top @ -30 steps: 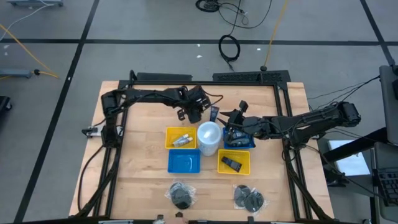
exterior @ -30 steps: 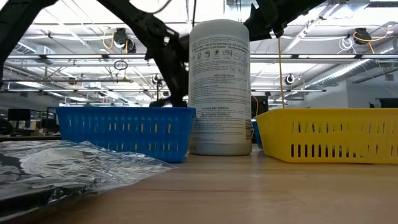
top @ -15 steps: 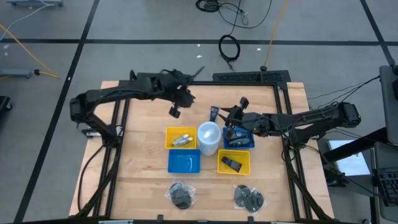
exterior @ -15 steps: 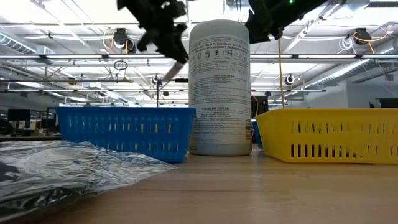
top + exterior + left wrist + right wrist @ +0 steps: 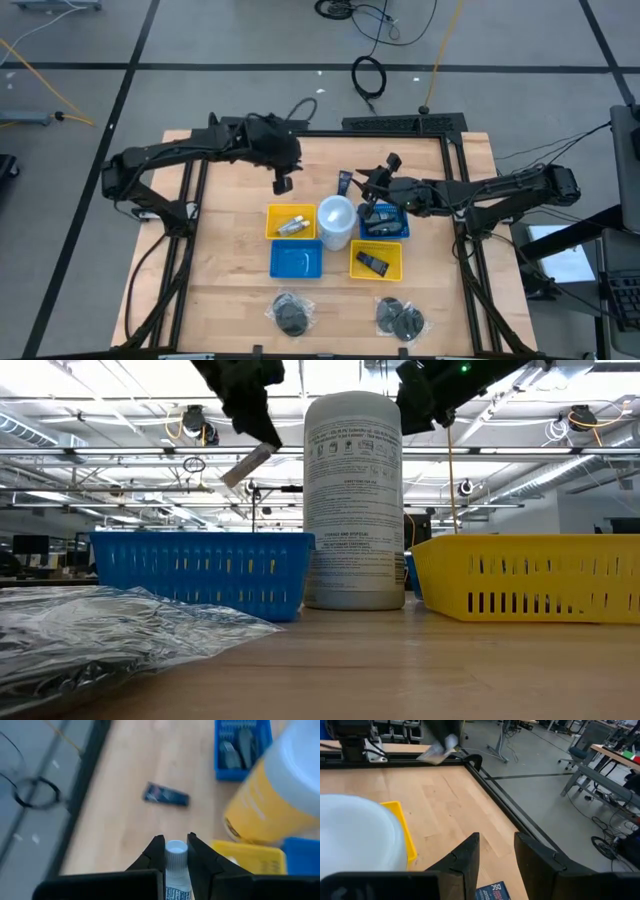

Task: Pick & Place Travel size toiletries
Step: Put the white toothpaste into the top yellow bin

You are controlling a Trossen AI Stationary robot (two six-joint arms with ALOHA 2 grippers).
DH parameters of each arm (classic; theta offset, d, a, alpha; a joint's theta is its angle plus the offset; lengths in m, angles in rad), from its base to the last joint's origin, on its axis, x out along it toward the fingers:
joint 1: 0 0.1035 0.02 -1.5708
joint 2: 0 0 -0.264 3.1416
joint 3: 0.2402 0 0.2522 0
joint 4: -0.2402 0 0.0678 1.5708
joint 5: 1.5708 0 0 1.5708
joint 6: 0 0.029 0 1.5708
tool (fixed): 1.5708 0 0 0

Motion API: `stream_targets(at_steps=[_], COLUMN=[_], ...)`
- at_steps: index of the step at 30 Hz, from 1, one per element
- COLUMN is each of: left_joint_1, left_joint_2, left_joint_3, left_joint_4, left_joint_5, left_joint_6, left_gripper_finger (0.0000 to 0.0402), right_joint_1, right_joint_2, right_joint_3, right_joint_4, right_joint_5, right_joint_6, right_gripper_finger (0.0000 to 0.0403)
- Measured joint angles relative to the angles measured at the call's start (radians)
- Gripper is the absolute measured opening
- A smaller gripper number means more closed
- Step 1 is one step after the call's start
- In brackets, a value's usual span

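While stretched in from the desk's left rear corner, the left arm bends at the elbow and carries its left gripper (image 5: pixel 283 183) raised above bare wood, just behind the yellow rectangular plastic basket (image 5: pixel 290 221) that sits left of centre. Jaws are pinching a small white squeeze tube with a white cap (image 5: pixel 175 865); in the low view that tube (image 5: pixel 248 465) hangs tilted in the air, well clear of the desk. On the light wooden desk (image 5: pixel 230 200) a dark flat little pack (image 5: pixel 344 183) lies loose behind the big white cylinder tub (image 5: pixel 336 222). The blue rectangular basket at front (image 5: pixel 296 259) sits just beside the tub. Further right, the right arm reaches in low and nearly level from the desk's right edge; the right gripper (image 5: pixel 378 182) is lifted, behind the small blue basket (image 5: pixel 383 221) holding dark items. Jaws spread, nothing between them. Near the front edge lie two clear-wrapped bundles of dark round pieces (image 5: pixel 290 314) (image 5: pixel 399 319), well apart.
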Motion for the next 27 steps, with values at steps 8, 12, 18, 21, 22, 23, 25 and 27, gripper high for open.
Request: stream_targets(at_steps=[8,12,18,21,22,23,25,27], left_joint_1=[-0.138,-0.236,-0.337,-0.358,-0.362,-0.362,-0.362,-0.358], left_joint_2=[0.0,0.0,0.001,0.001,0.0,0.0,0.0,0.0], left_joint_3=[-0.107,-0.181,-0.245,-0.267,-0.273,-0.278,-0.29,-0.301], left_joint_4=[0.017,0.085,0.135,0.172,0.18,0.19,0.212,0.228], left_joint_5=[0.002,-0.064,-0.183,-0.21,-0.212,-0.214,-0.214,-0.214], left_joint_6=[-0.157,-0.237,-0.301,-0.312,-0.313,-0.314,-0.315,-0.319], left_gripper_finger=[0.0034,0.0035,0.0035,0.0036,0.0036,0.0036,0.0036,0.0036], right_joint_1=[0.0,0.003,0.005,0.005,0.005,0.005,0.005,0.005], right_joint_2=[0.0,0.0,0.0,0.0,0.0,0.0,0.0,0.0], right_joint_3=[0.0,0.0,0.0,0.0,0.0,0.0,0.0,0.0], right_joint_4=[0.001,0.001,0.001,0.001,0.001,0.001,0.001,0.001], right_joint_5=[-0.003,-0.003,-0.004,-0.004,-0.004,-0.004,-0.004,-0.004], right_joint_6=[0.039,0.04,0.066,0.067,0.067,0.067,0.067,0.067], right_gripper_finger=[0.0114,0.0114,0.0114,0.0114,0.0114,0.0114,0.0114,0.0114])
